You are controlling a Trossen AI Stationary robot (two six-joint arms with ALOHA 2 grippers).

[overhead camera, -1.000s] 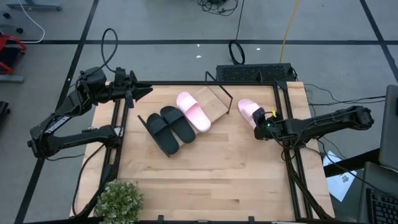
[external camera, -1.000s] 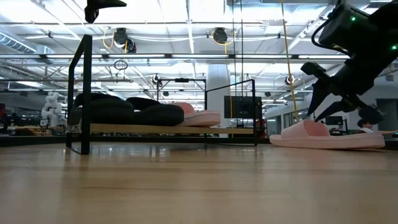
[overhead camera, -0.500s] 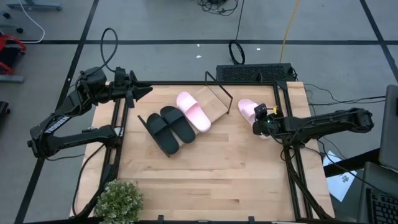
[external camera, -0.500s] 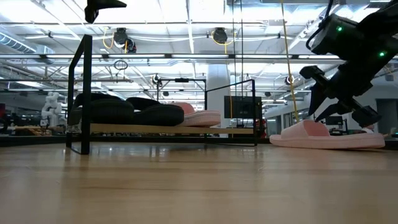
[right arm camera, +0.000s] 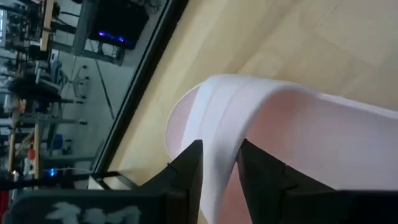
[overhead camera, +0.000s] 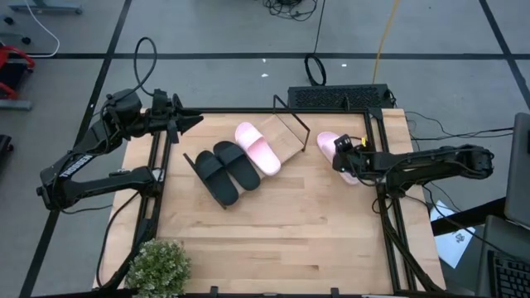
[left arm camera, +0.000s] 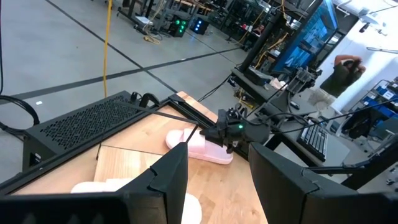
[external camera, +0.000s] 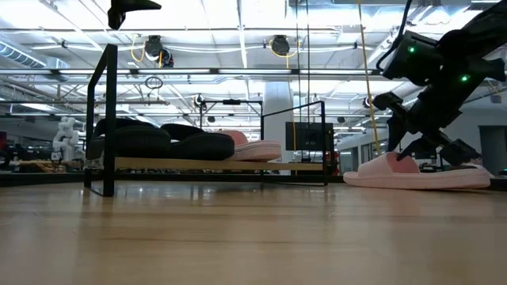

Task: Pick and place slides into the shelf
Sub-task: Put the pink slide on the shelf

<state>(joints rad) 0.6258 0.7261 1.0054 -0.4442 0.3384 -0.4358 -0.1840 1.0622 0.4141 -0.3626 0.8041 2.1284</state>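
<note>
Nearest to me, my right gripper [right arm camera: 217, 165] has its two fingers partly apart and straddling the wide strap of the loose pink slide [overhead camera: 330, 147], which lies flat on the table just right of the shelf [overhead camera: 286, 136]; they seem to be on the strap, though I cannot tell whether they pinch it yet. To do this well I should close squarely across the strap's middle before lifting. Farther off, the other pink slide [overhead camera: 257, 148] and the black pair [overhead camera: 225, 169] already lie on the shelf, and my left gripper [overhead camera: 192, 120] waits partly open and empty at the far left corner.
</note>
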